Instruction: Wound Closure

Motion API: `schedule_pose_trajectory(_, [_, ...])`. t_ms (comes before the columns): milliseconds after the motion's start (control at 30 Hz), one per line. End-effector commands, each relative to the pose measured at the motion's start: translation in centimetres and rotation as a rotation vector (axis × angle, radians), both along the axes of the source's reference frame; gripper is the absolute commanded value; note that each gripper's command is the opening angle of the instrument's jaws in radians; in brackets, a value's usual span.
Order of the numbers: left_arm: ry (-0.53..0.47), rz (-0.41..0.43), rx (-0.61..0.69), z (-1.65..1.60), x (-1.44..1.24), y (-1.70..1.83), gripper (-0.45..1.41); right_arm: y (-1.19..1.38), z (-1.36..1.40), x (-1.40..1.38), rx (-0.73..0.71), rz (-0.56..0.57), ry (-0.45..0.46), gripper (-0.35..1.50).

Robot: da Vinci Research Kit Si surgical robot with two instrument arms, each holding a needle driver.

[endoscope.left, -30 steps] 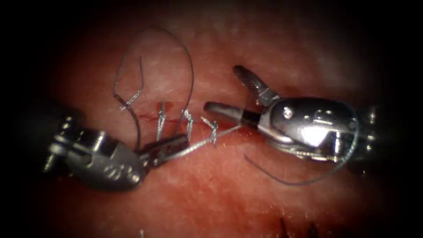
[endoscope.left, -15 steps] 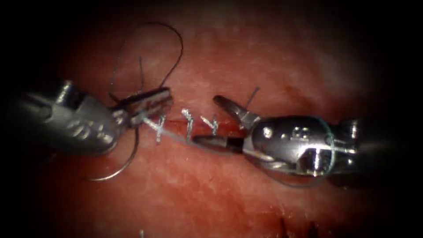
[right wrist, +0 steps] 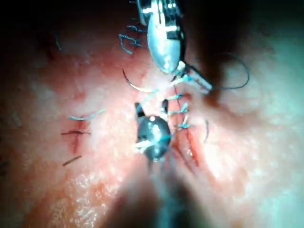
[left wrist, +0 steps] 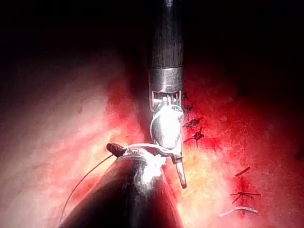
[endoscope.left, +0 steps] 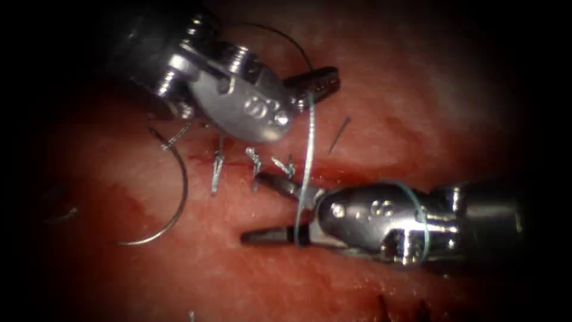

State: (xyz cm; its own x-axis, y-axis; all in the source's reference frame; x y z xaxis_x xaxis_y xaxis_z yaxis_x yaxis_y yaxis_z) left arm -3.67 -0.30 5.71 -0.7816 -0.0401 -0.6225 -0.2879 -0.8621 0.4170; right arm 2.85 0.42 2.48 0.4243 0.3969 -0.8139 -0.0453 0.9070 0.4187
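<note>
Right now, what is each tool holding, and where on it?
The left tool is shut on the thread, near its upper end. The right tool is open, holding nothing; thread crosses between its jaws. The needle lies free on the tissue, left of the stitches.

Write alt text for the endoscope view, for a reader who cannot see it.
The left tool, jaws shut on the thread, holds a strand that runs down across the right tool, whose jaws are open. The curved needle lies free on the tissue, left of the stitched cut.
</note>
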Motion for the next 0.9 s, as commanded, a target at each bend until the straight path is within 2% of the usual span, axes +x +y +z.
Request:
schedule_pose_trajectory(33, [0.004, 0.003, 0.003, 0.11, -0.05, -0.09, -0.45, -0.09, 0.05, 0.06, 0.004, 0.002, 0.026, 0.93])
schedule_pose_trajectory(167, [0.02, 0.022, -0.001, 0.44, -0.05, -0.12, -0.45, -0.04, 0.02, 0.05, 0.03, 0.019, 0.157, 0.89])
schedule_pose_trajectory(200, [0.02, 0.022, -0.001, 0.44, -0.05, -0.12, -0.45, -0.04, 0.02, 0.05, 0.03, 0.019, 0.157, 0.89])
schedule_pose_trajectory(433, [0.031, 0.037, 0.005, 0.69, 0.06, -0.2, -0.45, 0.09, -0.07, 0.01, 0.066, 0.078, 0.342, 0.86])
schedule_pose_trajectory(800, [0.043, 0.044, 0.008, 0.79, 0.05, -0.39, -0.45, 0.22, -0.24, -0.05, 0.096, 0.146, 0.482, 0.84])
schedule_pose_trajectory(900, [0.043, 0.048, 0.008, 0.81, 0.11, -0.51, -0.45, 0.31, -0.28, -0.14, 0.095, 0.193, 0.477, 0.84])
